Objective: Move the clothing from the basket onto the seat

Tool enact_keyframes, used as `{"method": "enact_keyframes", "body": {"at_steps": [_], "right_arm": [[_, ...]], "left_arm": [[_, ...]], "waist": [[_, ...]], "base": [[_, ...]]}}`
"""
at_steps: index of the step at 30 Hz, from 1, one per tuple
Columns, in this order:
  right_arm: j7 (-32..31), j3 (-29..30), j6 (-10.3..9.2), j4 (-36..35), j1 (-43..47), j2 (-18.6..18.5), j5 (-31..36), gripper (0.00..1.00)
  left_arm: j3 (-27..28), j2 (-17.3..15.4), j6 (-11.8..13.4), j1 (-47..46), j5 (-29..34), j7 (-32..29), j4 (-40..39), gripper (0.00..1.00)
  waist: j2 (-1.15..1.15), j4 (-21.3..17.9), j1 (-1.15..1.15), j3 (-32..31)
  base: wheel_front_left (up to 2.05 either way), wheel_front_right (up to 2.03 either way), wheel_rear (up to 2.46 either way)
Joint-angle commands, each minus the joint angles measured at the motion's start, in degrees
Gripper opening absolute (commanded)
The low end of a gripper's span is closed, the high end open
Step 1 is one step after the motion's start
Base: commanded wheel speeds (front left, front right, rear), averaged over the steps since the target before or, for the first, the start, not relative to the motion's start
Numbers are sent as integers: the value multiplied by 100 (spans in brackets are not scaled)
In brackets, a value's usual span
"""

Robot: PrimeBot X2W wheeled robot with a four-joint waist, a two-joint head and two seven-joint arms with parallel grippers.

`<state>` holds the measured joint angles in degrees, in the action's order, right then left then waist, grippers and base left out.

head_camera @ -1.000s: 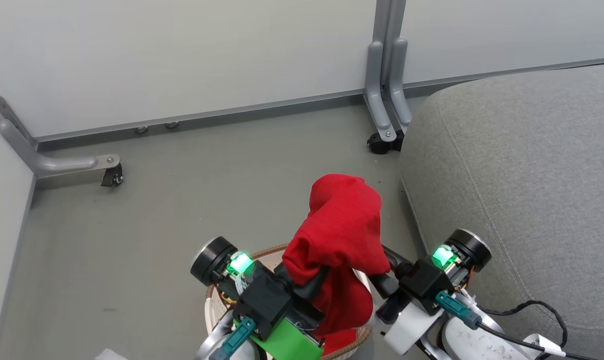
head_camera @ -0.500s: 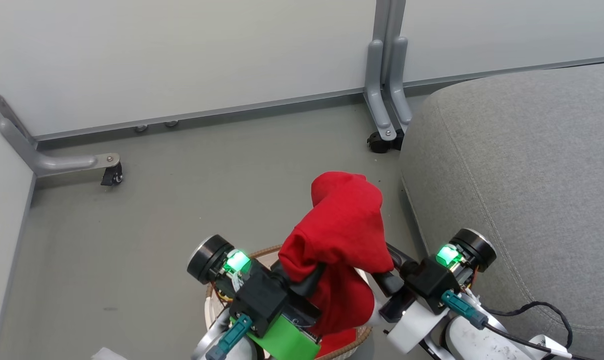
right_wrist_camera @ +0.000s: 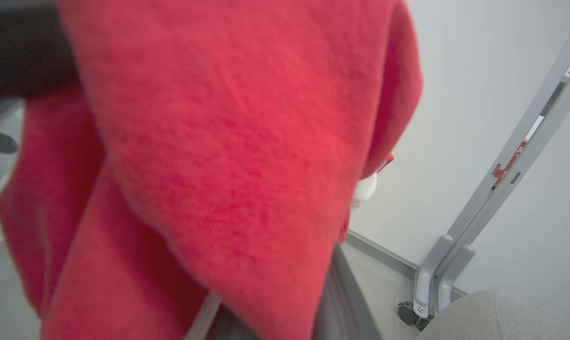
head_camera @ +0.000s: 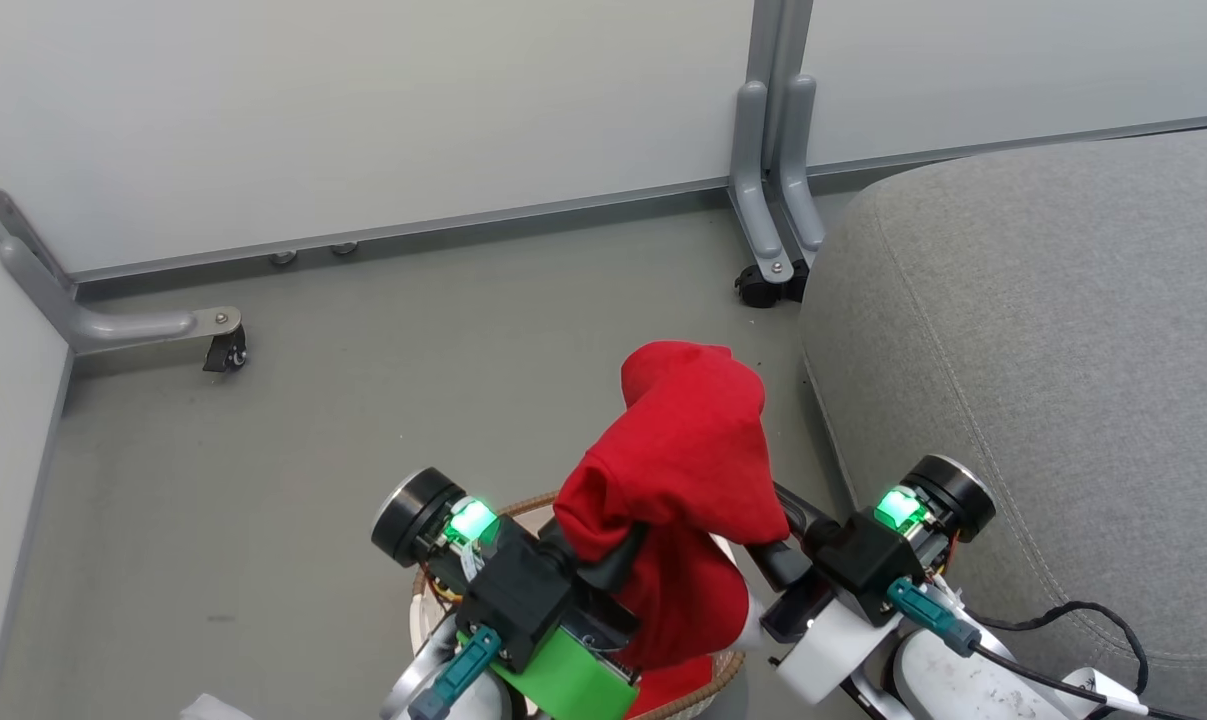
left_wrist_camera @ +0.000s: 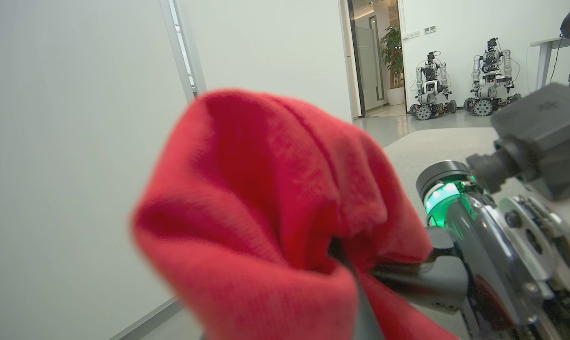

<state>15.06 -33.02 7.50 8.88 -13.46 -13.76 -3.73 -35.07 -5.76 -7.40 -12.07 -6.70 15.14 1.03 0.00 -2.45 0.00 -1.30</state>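
A red piece of clothing [head_camera: 688, 450] hangs bunched over both grippers, lifted above the basket [head_camera: 523, 504], whose brown woven rim and cream wall show beneath my arms. My left gripper [head_camera: 611, 566] and right gripper [head_camera: 778, 560] reach into the cloth from either side, each shut on a fold, fingertips hidden by the fabric. In the left wrist view the clothing [left_wrist_camera: 266, 189] bulges up close, with the right gripper [left_wrist_camera: 407, 278] entering it. In the right wrist view the clothing [right_wrist_camera: 218, 141] drapes close to the lens, a bit of white trim [right_wrist_camera: 365, 188] at its edge. The grey seat [head_camera: 1043, 350] lies to the right.
Grey floor [head_camera: 413, 380] stretches ahead to pale partition walls. A partition foot with a castor [head_camera: 763, 285] stands by the seat's corner, another castor foot [head_camera: 225, 350] at the left. A black cable [head_camera: 1083, 620] lies on the seat near my right arm.
The two grippers have drifted slightly apart, and the red clothing hangs at about the same height. Both grips hold as before.
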Motion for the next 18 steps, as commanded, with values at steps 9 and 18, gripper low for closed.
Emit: {"method": "enact_keyframes", "body": {"at_steps": [9, 18], "right_arm": [[18, 125, -1, -78, 37, 46, -119, 0], [18, 306, -2, -114, 96, 122, -307, 0]], "left_arm": [[42, -25, -15, -69, -67, 1, 33, 0], [191, 39, -15, 36, -101, 1, 82, 100]], "waist": [[0, 26, 0, -20], [0, 36, 0, -29]], "base": [[0, 0, 0], [0, 0, 0]]}}
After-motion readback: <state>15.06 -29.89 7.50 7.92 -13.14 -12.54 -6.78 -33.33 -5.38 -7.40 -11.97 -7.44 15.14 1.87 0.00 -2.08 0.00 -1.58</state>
